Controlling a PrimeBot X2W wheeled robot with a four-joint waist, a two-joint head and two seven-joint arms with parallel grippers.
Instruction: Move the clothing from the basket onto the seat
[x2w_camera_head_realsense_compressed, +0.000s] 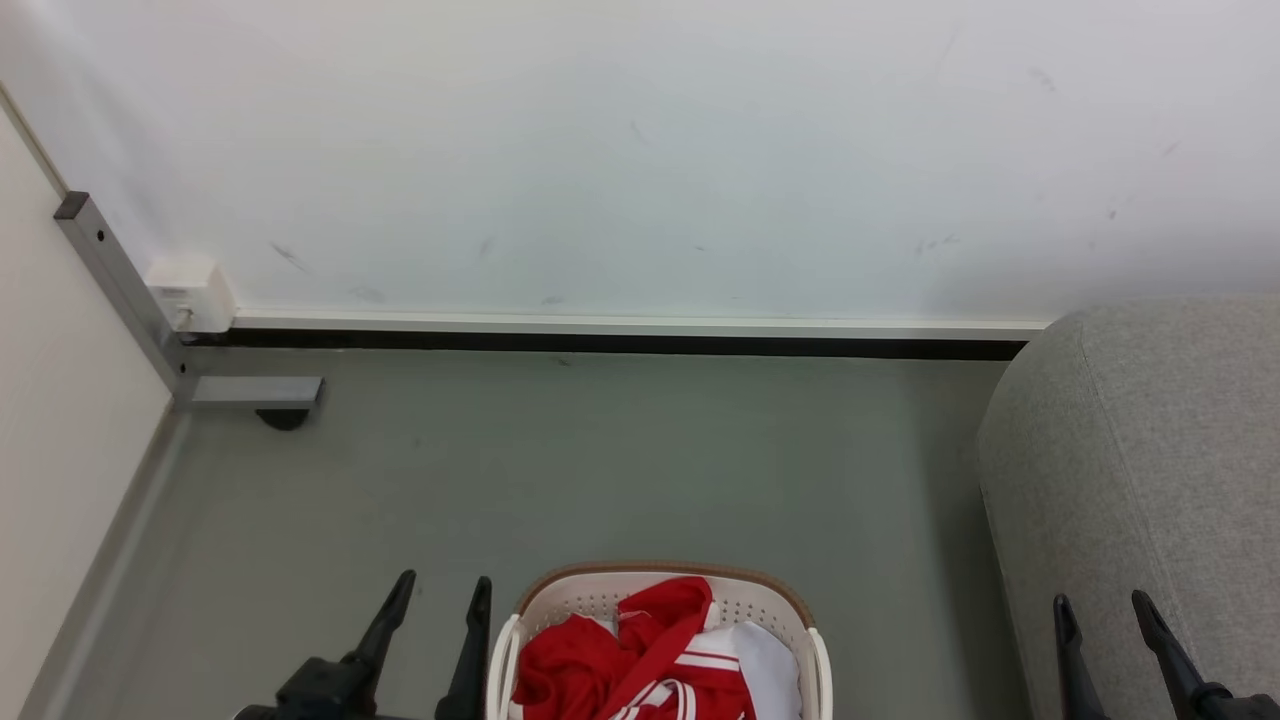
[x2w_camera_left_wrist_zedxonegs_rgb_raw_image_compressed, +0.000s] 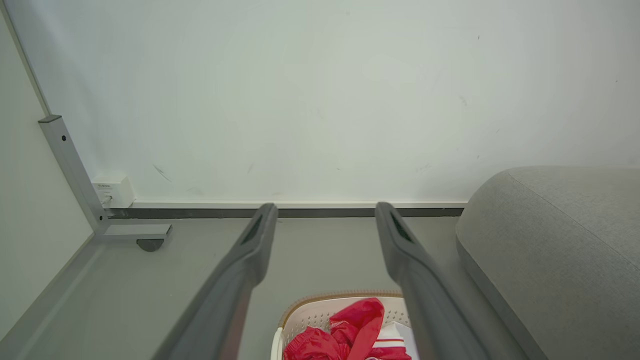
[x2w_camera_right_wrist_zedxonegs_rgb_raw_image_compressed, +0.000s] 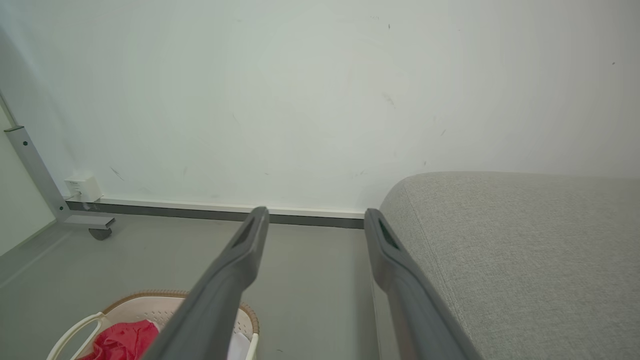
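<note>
The small white box (x2w_camera_head_realsense_compressed: 190, 293) low on the wall (x2w_camera_head_realsense_compressed: 640, 150) carries a label (too small to read). The only marking I can make out on the red jersey (x2w_camera_head_realsense_compressed: 600, 660) is its white stripe trim.

The left fingers (x2w_camera_head_realsense_compressed: 473, 640) rise just beside the basket's (x2w_camera_head_realsense_compressed: 660, 568) left rim, leaning slightly right. The right fingers (x2w_camera_head_realsense_compressed: 1070, 650) rise in front of the sofa's (x2w_camera_head_realsense_compressed: 1150, 450) rounded end. Both pairs are released, spread wide and grasping nothing.

The jersey lies crumpled inside the basket, against a white cloth (x2w_camera_head_realsense_compressed: 775, 660) on its right side. The basket stands on the grey floor (x2w_camera_head_realsense_compressed: 600, 460) between the two pairs of fingers, near the sofa, with a strip of bare floor between them. Beyond the basket the floor runs to the dark skirting (x2w_camera_head_realsense_compressed: 620, 347). At the far left a grey metal leg (x2w_camera_head_realsense_compressed: 110, 270) slants down to a foot (x2w_camera_head_realsense_compressed: 283, 418) on the floor.
</note>
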